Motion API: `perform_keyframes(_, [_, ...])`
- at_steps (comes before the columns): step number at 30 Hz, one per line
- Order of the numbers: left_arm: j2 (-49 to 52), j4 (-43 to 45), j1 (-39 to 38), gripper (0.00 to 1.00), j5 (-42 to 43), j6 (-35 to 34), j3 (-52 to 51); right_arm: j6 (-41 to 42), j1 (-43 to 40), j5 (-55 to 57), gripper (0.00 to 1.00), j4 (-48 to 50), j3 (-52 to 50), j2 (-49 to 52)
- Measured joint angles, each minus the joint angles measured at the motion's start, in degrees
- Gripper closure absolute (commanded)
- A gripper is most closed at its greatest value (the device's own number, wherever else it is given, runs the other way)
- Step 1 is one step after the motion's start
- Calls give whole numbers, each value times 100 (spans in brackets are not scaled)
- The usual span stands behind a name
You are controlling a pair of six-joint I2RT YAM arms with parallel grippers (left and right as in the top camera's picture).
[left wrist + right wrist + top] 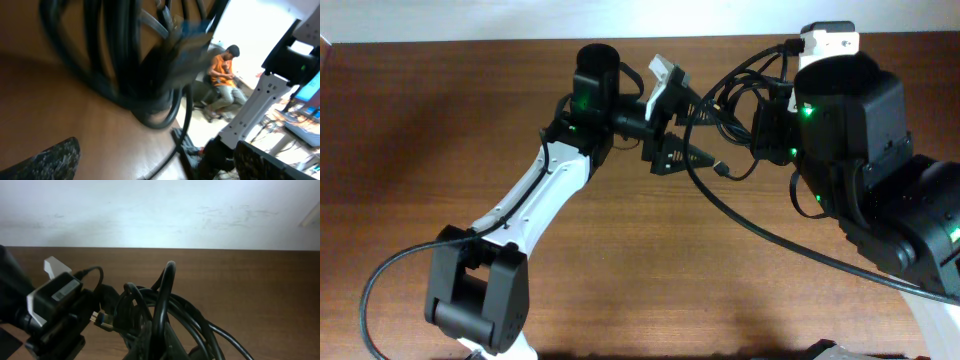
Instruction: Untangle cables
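Cables [732, 100]: bunched into one clump of black loops, seemingly held up off the table [420, 150]. Sat right at the tips of the right gripper [772, 132], pressed together and, going by loops rising straight out of the bottom of its wrist view, judged clamped on the root of the clump. Could not make out those fingers themselves, hidden under the arm from above.

Found the left gripper [692, 128] facing the clump from the opposite side, spread wide and gripping nothing, with the nearest loops just ahead of its fingertips [50, 160] and hanging across the gap. Spotted one plug [100, 319] sticking out of the clump on the side toward the left gripper, just beside it.

Saw several ways of going wrong from here. Risked tightening the knot by closing on the thick of the clump rather than on a single strand, then pulling away. Risked catching the plug in a neighbouring loop, hooked like a barb during any pull. Risked dragging the whole bundle out of the right gripper with a hard tug, given only a narrow pinch on smooth cord. Risked also grabbing the thicker arm wire [770, 235], sweeping past close by the left gripper and easily mistaken for a task cord. Got little help from the left wrist view, blurred and too near the loops to tell strand from strand; hence a blind choice of grasp, likely.
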Motion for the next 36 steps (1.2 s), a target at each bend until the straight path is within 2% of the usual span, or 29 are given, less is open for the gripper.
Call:
perform_keyframes(3, [4, 892, 0, 2, -20, -424, 4, -7, 0, -2, 96, -44, 2, 0])
perform_keyframes(5, [4, 1099, 0, 2, -90, -625, 4, -2, 0, 0, 96, -105, 2, 0])
perform_keyframes(8, [4, 1080, 0, 1, -273, -776, 4, -7, 0, 0, 96, -162, 2, 0])
perform_keyframes(10, [4, 1073, 0, 8, -387, -839, 4, -4, 0, 0, 96, -186, 4, 0])
perform_keyframes(14, [4, 1071, -13, 2, -501, -907, 4, -26, 0, 0, 96, -210, 2, 0])
perform_keyframes(19, [4, 1064, -90, 2, -573, -922, 4, -31, 0, -7, 96, -214, 4, -46])
perform_keyframes(21, [4, 1060, -149, 7, -629, -922, 4, -31, 0, -7, 96, -214, 4, -116])
perform_keyframes(22, [4, 1058, -177, 27, -662, -929, 4, -31, 0, -7, 96, -214, 2, -168])
perform_keyframes(23, [4, 1054, -208, 96, -688, -922, 4, -33, 0, -4, 96, -214, 4, -221])
perform_keyframes(24, [4, 1045, -234, 100, -706, -951, 4, -35, 0, -7, 96, -212, 2, -254])
perform_keyframes(30, [4, 1051, -376, 100, -824, -927, 4, -46, 0, -2, 96, -262, 4, -496])
perform_keyframes(32, [4, 1049, -376, 95, -839, -929, 4, -50, 0, -4, 96, -297, 4, -498])
perform_keyframes(33, [4, 1049, -376, 85, -841, -927, 4, -48, 0, -7, 96, -304, 4, -496])
perform_keyframes(35, [4, 1060, -376, 38, -844, -922, 4, -50, 0, -4, 96, -302, 4, -496])
perform_keyframes(36, [4, 1056, -376, 29, -844, -935, 4, -50, 0, -4, 96, -299, 4, -496])
